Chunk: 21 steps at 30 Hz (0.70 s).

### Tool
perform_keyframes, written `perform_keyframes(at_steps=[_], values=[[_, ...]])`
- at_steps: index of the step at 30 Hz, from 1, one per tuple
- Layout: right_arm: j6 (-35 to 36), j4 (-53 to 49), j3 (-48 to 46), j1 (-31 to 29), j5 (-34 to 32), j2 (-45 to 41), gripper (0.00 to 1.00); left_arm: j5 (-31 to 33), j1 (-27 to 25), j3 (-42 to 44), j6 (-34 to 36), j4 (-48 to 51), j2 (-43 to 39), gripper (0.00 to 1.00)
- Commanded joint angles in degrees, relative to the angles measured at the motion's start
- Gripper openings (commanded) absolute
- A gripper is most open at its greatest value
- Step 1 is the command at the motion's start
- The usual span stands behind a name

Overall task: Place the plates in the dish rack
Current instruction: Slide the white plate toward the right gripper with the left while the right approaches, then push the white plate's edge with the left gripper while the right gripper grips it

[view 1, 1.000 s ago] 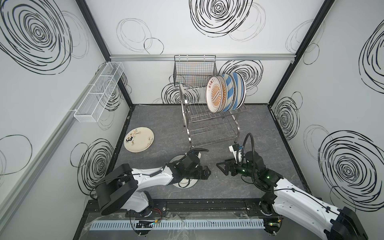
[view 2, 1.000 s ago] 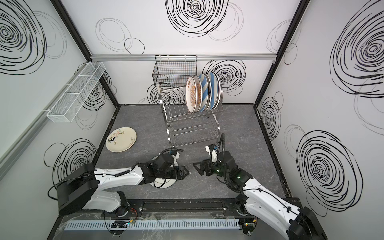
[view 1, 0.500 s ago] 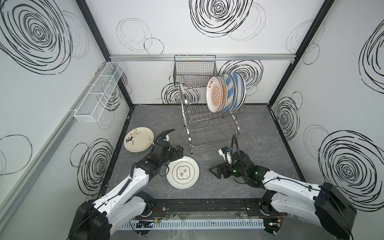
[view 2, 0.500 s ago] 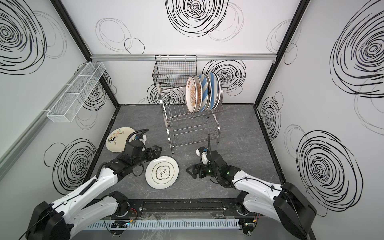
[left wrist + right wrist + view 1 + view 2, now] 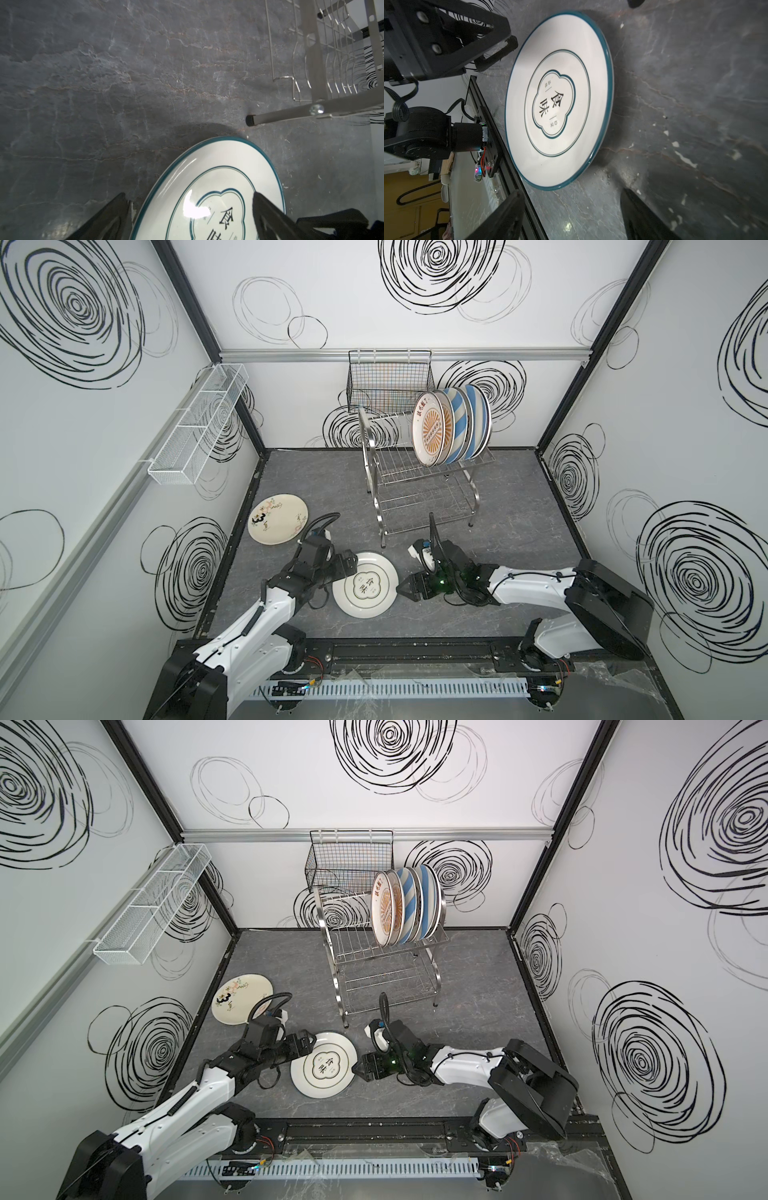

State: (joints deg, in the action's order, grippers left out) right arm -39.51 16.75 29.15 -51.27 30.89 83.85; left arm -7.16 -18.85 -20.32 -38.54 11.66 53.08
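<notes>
The green-rimmed plate (image 5: 365, 590) is seen lying flat on the grey surface (image 5: 519, 539), in front of the dish rack (image 5: 372, 464). Its rim is straddled by the left gripper (image 5: 188, 194), spread wide with one finger over the plate. The right gripper (image 5: 571, 190), spread wide and empty, is set just beside the opposite rim. A cream plate (image 5: 278, 519) lies apart near the left wall. Several racked plates (image 5: 455, 427) stand upright in the upper tier.

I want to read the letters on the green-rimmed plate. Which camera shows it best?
The right wrist view: the whole plate is close, with its characters sharp. Both top views show it small. The left wrist view cuts off part of it.
</notes>
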Motion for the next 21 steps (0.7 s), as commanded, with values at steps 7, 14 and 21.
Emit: perform_keyframes(at_steps=[7, 14, 21], values=[[-2.8, 6.4, 3.1, -0.1, 0.5, 5.9, 0.73, -2.9, -1.5, 2.3, -2.0, -5.7, -0.7, 0.96], [-5.1, 8.7, 3.5, 0.3, 0.7, 9.2, 0.69, -3.6, -2.3, 3.2, -2.3, -7.0, -0.2, 0.96], [-6.8, 10.6, 3.3, 0.6, -0.4, 10.2, 0.61, -4.0, -2.7, 3.1, -2.2, -7.2, 0.0, 0.96]])
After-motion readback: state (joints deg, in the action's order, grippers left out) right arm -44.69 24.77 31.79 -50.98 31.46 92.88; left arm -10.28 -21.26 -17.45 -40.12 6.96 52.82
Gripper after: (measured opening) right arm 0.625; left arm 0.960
